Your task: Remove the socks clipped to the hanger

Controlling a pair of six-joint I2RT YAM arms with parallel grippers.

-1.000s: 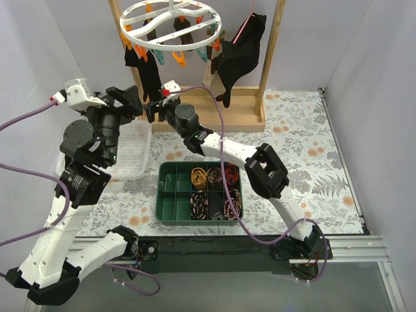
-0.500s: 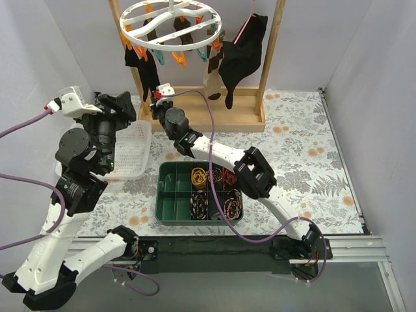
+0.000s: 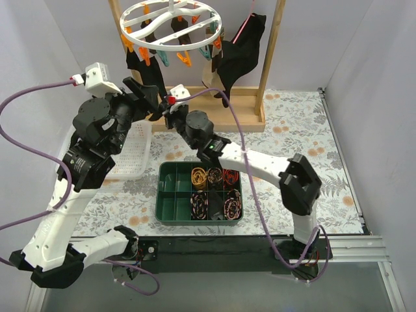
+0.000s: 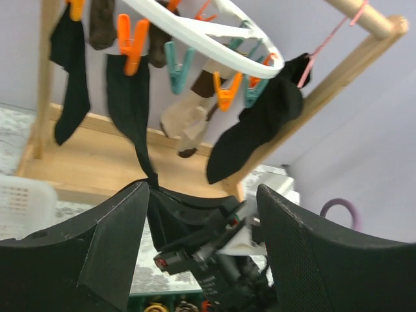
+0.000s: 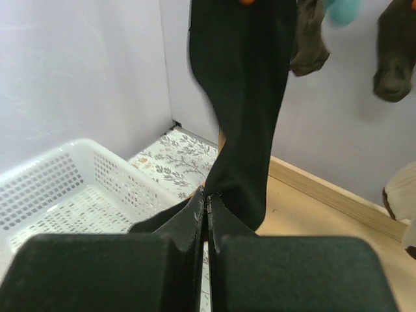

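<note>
Right fingers [image 5: 117, 273] pinched the toe end of a limp black sock [image 5: 244, 97] hanging from the hanger [image 4: 208, 26], apparently under an orange peg [image 4: 133, 40]; left fingers [image 4: 110, 247] stood spread and empty; light, soft fabric, probably best gripped near the peg.

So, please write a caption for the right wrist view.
Right pincer shut on a hanging black sock, white basket at left.

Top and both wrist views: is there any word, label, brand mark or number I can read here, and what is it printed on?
No readable text in any view.
hanger, pegs, black sock: no lettering shows.
green tray, white basket: no labels show.
table cover: floral print only, no words.
</note>
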